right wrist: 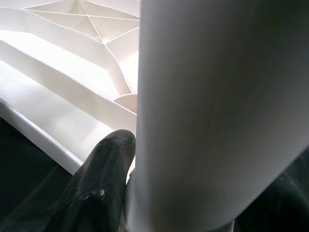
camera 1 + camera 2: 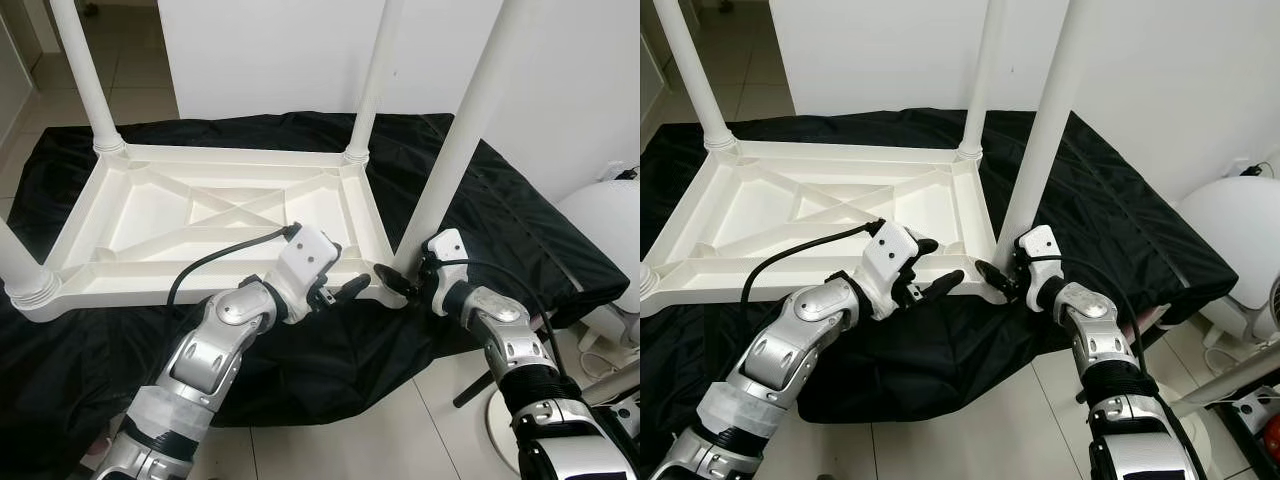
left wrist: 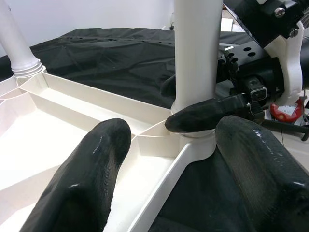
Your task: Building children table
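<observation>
A: So, where is the children table now?

B: The white tabletop [image 2: 215,215] lies upside down on a black cloth [image 2: 500,220] that is spread over a raised table. Its ribbed underside faces up like a shallow tray, and nothing lies in its compartments. Legs stand up from its corners: the far left leg [image 2: 85,70], the far right leg [image 2: 372,85], the near left leg [image 2: 20,265] and the near right leg [image 2: 462,130].

A: And the two end effectors?

B: Both are at the near right corner of the tabletop. The right end effector [image 2: 398,281] is clenched on the near right leg, just above its base; in the right wrist view one black finger [image 1: 99,186] presses against the white tube. The left end effector [image 2: 340,291] is released, with its fingers [image 3: 91,179] spread apart. One finger is over the inside of the tabletop and the other is outside its rim, over the cloth, so the rim passes between them.

A: Is anything else near?

B: A white rounded appliance [image 2: 600,235] stands on the floor beside the cloth, on the right of the tabletop.
</observation>
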Available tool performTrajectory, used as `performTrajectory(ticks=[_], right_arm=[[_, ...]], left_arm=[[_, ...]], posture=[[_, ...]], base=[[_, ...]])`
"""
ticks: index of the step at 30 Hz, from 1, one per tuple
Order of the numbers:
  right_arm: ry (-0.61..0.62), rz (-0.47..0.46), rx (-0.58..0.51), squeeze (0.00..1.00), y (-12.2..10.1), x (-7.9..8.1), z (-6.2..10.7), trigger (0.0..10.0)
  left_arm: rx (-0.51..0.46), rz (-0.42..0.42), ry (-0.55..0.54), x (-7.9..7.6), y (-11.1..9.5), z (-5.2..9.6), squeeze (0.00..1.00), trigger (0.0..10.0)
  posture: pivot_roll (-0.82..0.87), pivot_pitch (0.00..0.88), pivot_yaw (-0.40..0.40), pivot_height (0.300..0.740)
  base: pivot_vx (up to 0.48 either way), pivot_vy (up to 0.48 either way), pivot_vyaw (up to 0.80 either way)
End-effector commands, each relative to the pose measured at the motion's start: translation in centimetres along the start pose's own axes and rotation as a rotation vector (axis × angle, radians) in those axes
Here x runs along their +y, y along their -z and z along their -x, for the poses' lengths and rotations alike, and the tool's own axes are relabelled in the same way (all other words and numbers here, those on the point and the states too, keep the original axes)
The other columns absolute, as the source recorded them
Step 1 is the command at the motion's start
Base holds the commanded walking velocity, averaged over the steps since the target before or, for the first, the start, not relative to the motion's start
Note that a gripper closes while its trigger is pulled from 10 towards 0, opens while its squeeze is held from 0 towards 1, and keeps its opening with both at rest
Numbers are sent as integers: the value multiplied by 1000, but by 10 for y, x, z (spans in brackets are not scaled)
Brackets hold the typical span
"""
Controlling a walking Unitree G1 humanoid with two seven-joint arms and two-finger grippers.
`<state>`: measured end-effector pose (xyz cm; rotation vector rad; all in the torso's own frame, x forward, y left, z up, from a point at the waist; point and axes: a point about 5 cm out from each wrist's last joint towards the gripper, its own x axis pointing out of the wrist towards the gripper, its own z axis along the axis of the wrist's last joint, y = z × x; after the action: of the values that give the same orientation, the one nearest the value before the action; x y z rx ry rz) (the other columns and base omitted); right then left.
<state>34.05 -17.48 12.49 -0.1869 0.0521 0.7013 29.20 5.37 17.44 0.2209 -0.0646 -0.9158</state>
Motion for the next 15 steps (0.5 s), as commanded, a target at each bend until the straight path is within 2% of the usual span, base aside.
performTrajectory(ticks=[1,4,6,11,13,14,15], right_arm=[[-69,-42,49,0,13,11,-3,0],[-61,-52,41,0,13,10,-2,0],[-27,-83,14,0,11,10,-1,10000],[-12,-96,-1,0,10,9,-1,10000],[111,-125,-16,0,6,13,-2,10000],[111,-125,-16,0,6,13,-2,10000],[186,-162,-21,0,4,16,-3,10000]], left_arm=[[8,-6,-6,2,-1,-1,0,10000],[8,-6,-6,2,0,0,0,10000],[8,-4,-6,1,0,0,0,10000],[8,-2,-5,0,0,0,0,10000],[9,1,-1,-1,1,0,0,10000],[9,1,-1,-1,1,0,0,10000],[8,4,2,-2,1,-1,0,10000]], posture=[[3,16,-61,740],[2,19,-63,740],[-2,23,-64,740],[-2,23,-64,740],[-15,32,-62,740],[-15,32,-62,740],[-21,34,-58,740]], base=[[0,0,0],[0,0,0],[0,0,0],[0,0,0],[0,0,0],[0,0,0],[0,0,0]])
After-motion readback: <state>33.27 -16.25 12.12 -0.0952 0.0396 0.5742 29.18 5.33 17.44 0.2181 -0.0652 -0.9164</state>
